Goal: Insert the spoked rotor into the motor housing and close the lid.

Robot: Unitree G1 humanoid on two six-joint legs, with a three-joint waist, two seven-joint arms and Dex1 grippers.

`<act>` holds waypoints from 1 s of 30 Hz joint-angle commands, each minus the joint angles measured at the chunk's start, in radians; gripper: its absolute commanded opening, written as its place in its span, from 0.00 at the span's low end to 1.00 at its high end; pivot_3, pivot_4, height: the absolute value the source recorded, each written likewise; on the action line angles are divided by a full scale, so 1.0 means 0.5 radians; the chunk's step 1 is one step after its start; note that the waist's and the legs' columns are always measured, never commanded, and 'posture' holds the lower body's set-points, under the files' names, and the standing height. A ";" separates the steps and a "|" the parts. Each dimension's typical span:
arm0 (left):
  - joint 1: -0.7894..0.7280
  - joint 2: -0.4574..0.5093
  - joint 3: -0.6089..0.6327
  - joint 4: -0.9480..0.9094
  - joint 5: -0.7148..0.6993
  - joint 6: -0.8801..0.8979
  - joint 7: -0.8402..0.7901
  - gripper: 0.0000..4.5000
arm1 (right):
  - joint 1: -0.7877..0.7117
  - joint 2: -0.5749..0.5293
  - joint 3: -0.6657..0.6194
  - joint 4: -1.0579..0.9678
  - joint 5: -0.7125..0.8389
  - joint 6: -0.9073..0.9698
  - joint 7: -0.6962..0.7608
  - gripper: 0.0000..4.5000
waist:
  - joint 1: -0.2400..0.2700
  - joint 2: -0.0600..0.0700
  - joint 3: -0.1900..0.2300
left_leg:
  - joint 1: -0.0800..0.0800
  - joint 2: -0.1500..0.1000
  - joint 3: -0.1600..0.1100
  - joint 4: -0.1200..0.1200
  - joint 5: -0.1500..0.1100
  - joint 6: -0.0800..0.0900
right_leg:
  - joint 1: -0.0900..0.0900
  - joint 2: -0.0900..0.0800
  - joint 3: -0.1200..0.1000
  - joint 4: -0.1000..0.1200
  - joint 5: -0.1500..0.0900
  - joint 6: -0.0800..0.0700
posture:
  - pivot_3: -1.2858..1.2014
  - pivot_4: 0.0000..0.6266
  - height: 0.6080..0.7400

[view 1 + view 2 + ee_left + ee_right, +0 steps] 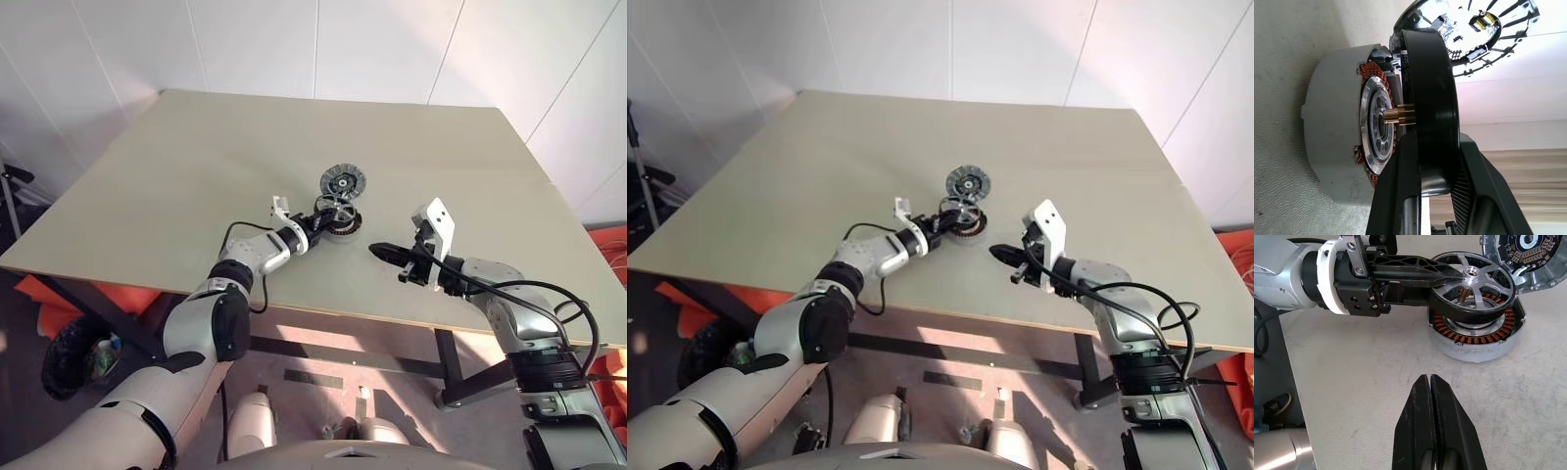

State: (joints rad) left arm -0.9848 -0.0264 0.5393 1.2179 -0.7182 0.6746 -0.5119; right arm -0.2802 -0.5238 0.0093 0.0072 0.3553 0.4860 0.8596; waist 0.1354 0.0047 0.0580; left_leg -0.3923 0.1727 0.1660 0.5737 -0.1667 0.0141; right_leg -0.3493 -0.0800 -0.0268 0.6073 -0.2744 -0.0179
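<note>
My left gripper [1442,281] is shut on the black rim of the spoked rotor [1472,289], holding it flat just above the motor housing [1476,335]. In the left wrist view the rotor's [1430,93] brass shaft points at the silvery centre of the housing [1334,132], with a narrow gap between them. Coppery windings ring the housing's inside. The lid [343,180] stands tilted up just beyond the housing. My right gripper [1431,416] is shut and empty, hovering over the table on the near right of the housing.
The beige table [196,157] has wide bare room all around the parts. Its front edge runs just under my right gripper [377,251]. A white wall stands behind the table.
</note>
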 commanded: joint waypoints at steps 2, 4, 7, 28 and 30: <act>-0.071 -0.022 -0.003 -0.006 0.031 0.002 -0.044 0.13 | -0.015 -0.011 -0.045 -0.085 0.025 -0.030 -0.010 0.00 | 0.001 0.000 0.000 | 0.000 0.000 0.000 0.000 0.000 0.000 | 0.000 -0.001 0.000 0.000 0.000 0.000 | 0.52 0.00 1.00; -0.071 -0.032 -0.016 -0.004 0.059 0.002 -0.047 0.13 | -0.012 -0.011 -0.045 -0.088 0.025 -0.031 -0.015 0.00 | 0.002 0.000 0.000 | 0.000 0.000 0.000 0.000 0.000 0.001 | 0.000 -0.001 -0.001 0.000 0.000 0.000 | 0.52 0.00 1.00; -0.070 -0.043 -0.027 0.000 0.093 0.002 -0.049 0.13 | -0.005 -0.010 -0.046 -0.102 0.027 -0.026 -0.023 0.00 | 0.002 0.000 0.000 | 0.000 -0.001 0.000 0.001 0.000 0.001 | 0.000 -0.002 -0.001 0.000 0.000 0.000 | 0.52 0.00 1.00; -0.074 -0.054 0.024 0.031 0.130 -0.120 -0.012 0.13 | -0.007 -0.005 -0.047 -0.142 0.035 0.002 -0.089 0.00 | 0.002 0.000 0.000 | 0.000 0.000 0.000 0.003 -0.001 0.002 | 0.001 -0.002 -0.001 0.001 0.000 0.000 | 0.52 0.00 1.00; -0.075 -0.058 0.014 0.032 0.139 -0.112 -0.029 0.13 | -0.011 -0.007 -0.050 -0.143 0.036 0.005 -0.092 0.00 | 0.001 0.000 0.000 | 0.000 0.000 0.000 0.003 -0.001 0.002 | 0.001 -0.002 -0.001 0.001 0.000 0.000 | 0.52 0.00 1.00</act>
State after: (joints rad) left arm -0.9967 -0.0540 0.5466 1.2417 -0.6550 0.6212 -0.5183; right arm -0.2716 -0.5235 0.0092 -0.0197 0.3568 0.4925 0.8177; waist 0.1362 0.0047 0.0581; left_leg -0.3923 0.1725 0.1659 0.5751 -0.1671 0.0149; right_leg -0.3487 -0.0809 -0.0273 0.6078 -0.2743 -0.0179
